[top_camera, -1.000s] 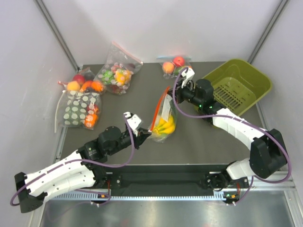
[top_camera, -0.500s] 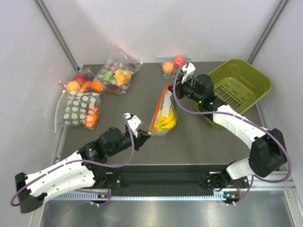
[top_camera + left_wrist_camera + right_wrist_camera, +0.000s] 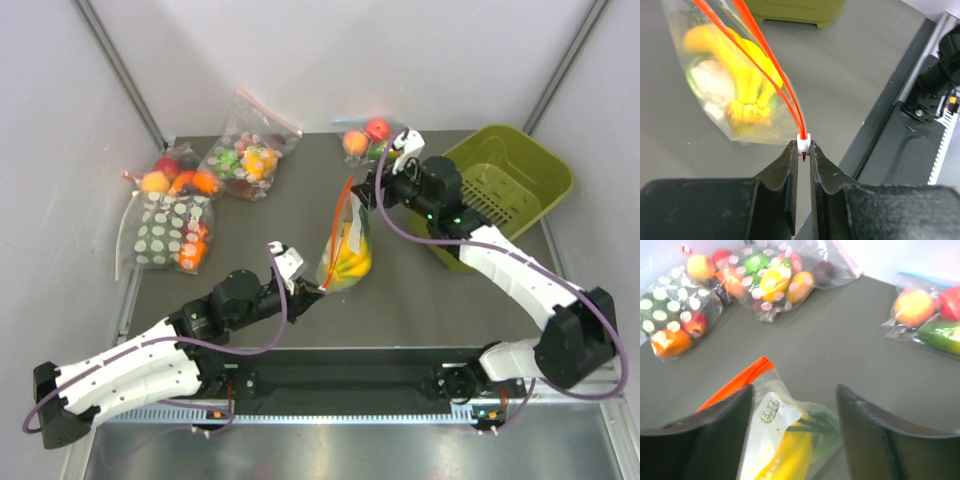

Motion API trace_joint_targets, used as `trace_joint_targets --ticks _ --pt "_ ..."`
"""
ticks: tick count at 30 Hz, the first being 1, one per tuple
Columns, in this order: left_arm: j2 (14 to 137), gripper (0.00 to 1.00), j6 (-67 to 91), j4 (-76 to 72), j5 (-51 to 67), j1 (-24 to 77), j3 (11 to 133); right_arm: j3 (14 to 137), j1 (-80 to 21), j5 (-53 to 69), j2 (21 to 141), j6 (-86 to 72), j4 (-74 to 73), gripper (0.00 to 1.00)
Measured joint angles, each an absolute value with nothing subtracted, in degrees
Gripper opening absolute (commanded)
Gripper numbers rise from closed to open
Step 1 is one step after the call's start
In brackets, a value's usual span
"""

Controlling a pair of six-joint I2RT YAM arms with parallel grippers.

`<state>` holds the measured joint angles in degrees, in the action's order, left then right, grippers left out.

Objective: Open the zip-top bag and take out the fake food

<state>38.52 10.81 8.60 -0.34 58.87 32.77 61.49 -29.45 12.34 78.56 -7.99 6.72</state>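
The top camera looks steeply down from the near side. Both wrist cameras (close, low) share the clear crinkly orange-zipped bag [image 3: 707, 112].

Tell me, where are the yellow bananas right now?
In the top view, the bananas lie inside the clear bag in the middle of the table, left of the green bin; the left tool pinches the bag's near corner.

You work on a dark grey worktop [image 3: 290, 210] boxed in by plain white walls [image 3: 300, 60] at the back and on both sides, with grey metal struts [image 3: 122, 75] slanting down to its far corners. Along its near edge you see a black rail [image 3: 340, 375], then a brushed metal ledge [image 3: 330, 450]. The light is soft and even, leaving only faint shadows.
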Motion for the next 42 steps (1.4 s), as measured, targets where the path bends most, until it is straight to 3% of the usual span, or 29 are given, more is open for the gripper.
trace_joint_targets --ticks 1,3,14,24,42 --pt "39.0 0.0 10.81 8.23 0.38 58.92 32.77 61.34 -29.5 11.6 77.25 -8.08 5.98 0.85" --pt "40.12 0.0 10.81 7.49 1.34 58.94 32.77 60.34 -29.78 9.98 73.93 -8.14 5.13 0.87" --pt "46.68 0.0 10.83 2.63 2.33 59.09 32.91 46.85 -34.87 1.04 48.38 -15.7 0.47 0.84" --pt "46.68 0.0 12.16 -1.67 -0.05 59.13 32.91 42.7 -50.87 -17.23 44.77 -22.33 -9.37 0.8" --pt "47.81 0.0 12.34 -3.64 -0.05 59.22 32.45 38.98 -51.16 -25.32 44.23 -27.7 -6.04 0.75"
